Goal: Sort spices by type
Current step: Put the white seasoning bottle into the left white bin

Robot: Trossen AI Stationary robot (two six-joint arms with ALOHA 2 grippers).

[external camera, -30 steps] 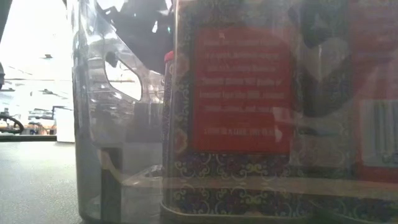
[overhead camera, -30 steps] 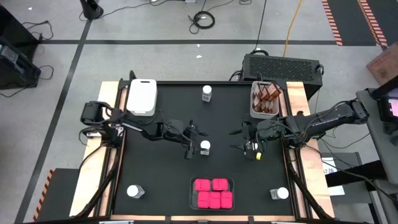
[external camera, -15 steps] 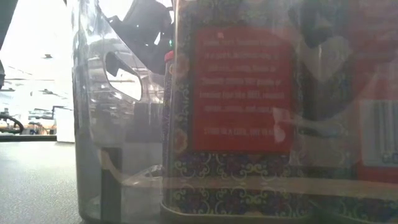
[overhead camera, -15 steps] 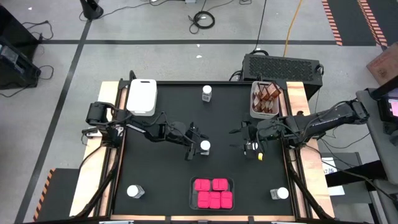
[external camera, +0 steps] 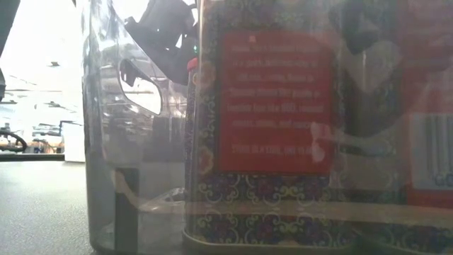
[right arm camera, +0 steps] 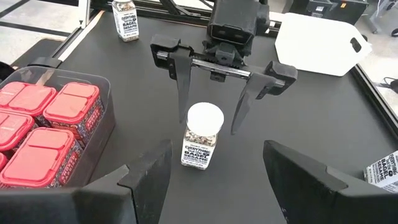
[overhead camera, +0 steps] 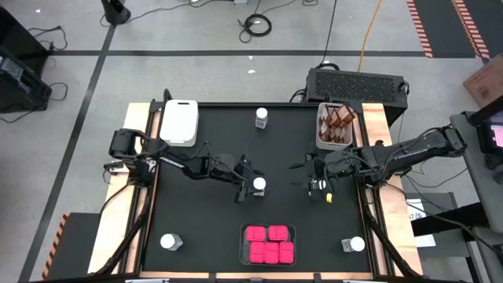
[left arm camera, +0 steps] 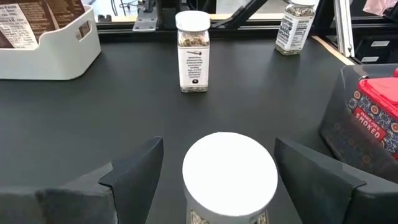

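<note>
A clear spice jar with a round white lid [left arm camera: 230, 169] stands upright on the black table, near its middle [overhead camera: 259, 185]. My left gripper [overhead camera: 250, 183] is open, one finger on each side of the jar and a gap at both sides [right arm camera: 210, 124]. My right gripper [overhead camera: 301, 178] hovers open to the jar's right, pointing at it, with nothing between its fingers [right arm camera: 217, 179]. Other white-lidded jars stand at the far edge [overhead camera: 262, 118], the near left [overhead camera: 171, 242] and the near right [overhead camera: 355, 244]. Pink boxes [overhead camera: 268, 244] fill a clear tray. Brown packets [overhead camera: 338, 119] sit in a white tray.
A second white tray [overhead camera: 179, 122] stands at the far left corner. The clear tray [external camera: 106, 142] and a pink box's label [external camera: 276, 99] fill the low view. There is bare table [overhead camera: 204, 228] between the near-left jar and the pink tray.
</note>
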